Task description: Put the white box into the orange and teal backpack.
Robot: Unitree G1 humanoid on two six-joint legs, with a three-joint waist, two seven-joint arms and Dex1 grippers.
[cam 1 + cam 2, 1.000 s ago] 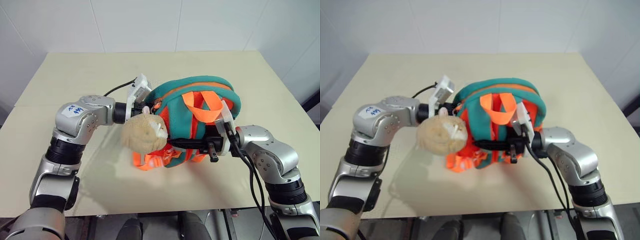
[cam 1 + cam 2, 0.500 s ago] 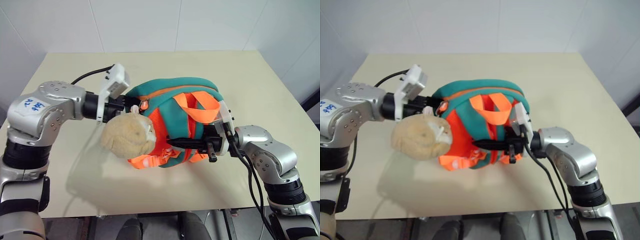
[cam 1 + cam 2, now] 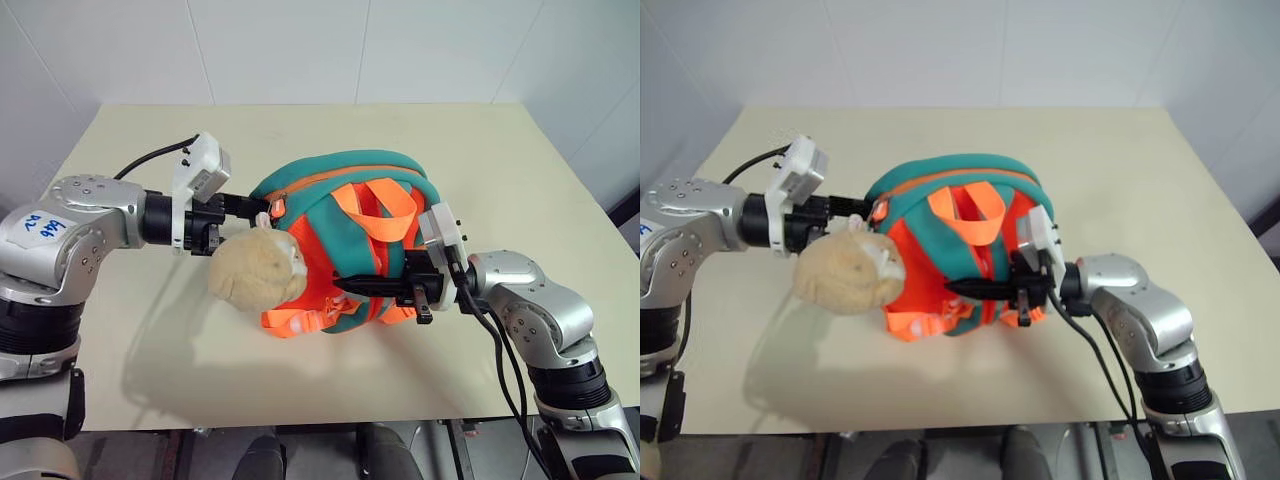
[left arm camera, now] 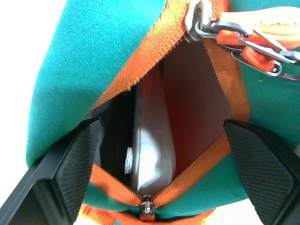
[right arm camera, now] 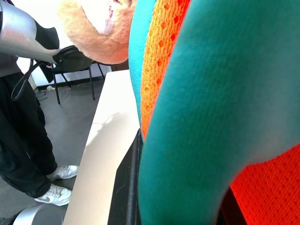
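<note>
Two grippers: my left gripper (image 3: 262,208) gapes beside the soft, floppy orange and teal backpack (image 3: 350,180); right gripper (image 3: 345,284) pinches its strap. Stiff white box (image 4: 151,136) sits inside.

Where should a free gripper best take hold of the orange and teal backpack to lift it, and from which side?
Probably the orange webbing loop on top of the orange and teal backpack, approached from above. It stands up clear of the body, so one finger could pass through it. The right gripper is shut on a teal strap.
</note>
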